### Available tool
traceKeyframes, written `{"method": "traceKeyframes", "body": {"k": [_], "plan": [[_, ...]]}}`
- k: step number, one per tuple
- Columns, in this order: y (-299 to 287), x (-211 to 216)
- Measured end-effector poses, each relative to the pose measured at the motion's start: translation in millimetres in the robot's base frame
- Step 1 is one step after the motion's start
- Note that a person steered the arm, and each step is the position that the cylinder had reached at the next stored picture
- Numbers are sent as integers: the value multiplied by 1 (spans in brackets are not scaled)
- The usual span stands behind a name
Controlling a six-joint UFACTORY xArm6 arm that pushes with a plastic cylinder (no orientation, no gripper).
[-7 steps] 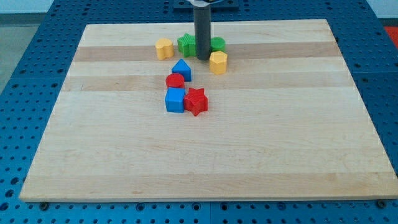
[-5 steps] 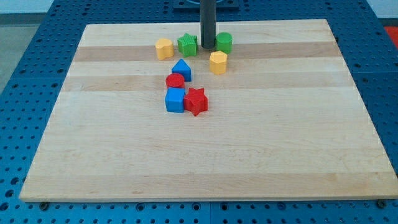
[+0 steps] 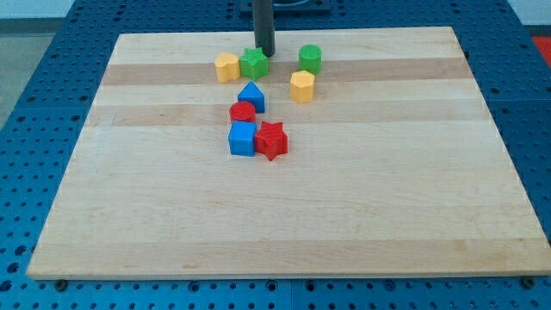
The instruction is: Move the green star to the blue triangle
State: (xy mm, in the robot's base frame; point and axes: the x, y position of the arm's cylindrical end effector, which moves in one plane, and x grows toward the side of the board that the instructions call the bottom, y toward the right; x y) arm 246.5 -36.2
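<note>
One push should do it: your bare tip (image 3: 265, 55) sits just above the green star (image 3: 255, 64), blue triangle (image 3: 251, 96) right below, holding nothing.

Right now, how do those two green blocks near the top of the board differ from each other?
The green star has a notched, pointed outline; the other green block looks smooth and rounded. The star sits toward the view's left beside the yellow block, with my tip just behind its upper right; the rounded one stands apart at the view's right, above the other yellow block. Both share the same green and similar size.
</note>
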Motion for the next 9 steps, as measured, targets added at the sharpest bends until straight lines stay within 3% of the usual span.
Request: {"method": "traceKeyframes", "body": {"k": [2,4,9], "plan": [[-2,10],[-5,49],[-3,62]]}}
